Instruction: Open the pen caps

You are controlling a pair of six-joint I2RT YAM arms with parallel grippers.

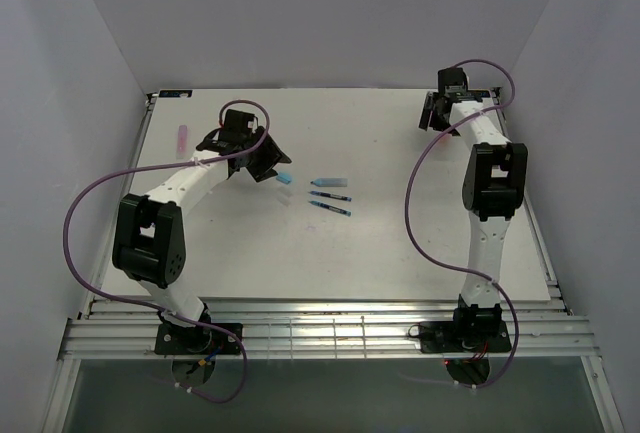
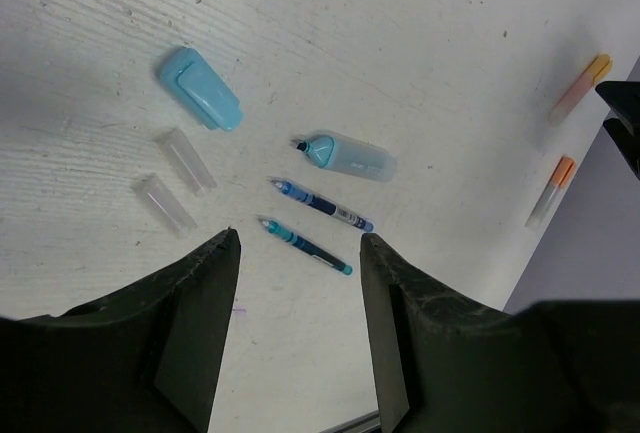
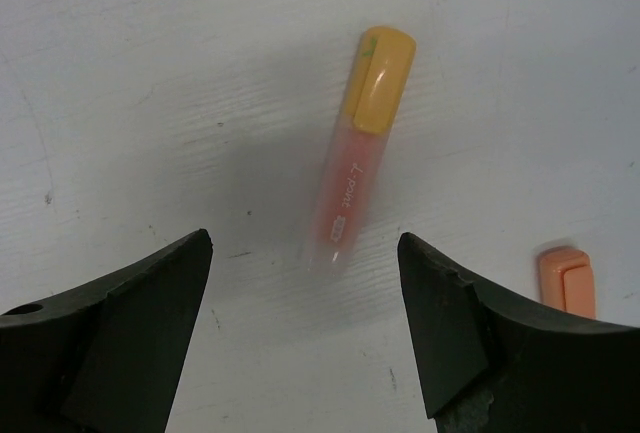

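Note:
A light blue pen cap lies loose on the table, apart from its uncapped light blue highlighter. Two thin blue pens lie with bare tips beside two clear caps. My left gripper hangs open over them, holding nothing; from above it is just left of the cap. My right gripper is open at the far right, above an orange highlighter with its yellow-orange cap on.
A second orange cap shows beside my right finger. Both orange highlighters lie near the right wall. A pink highlighter lies at the far left of the white table.

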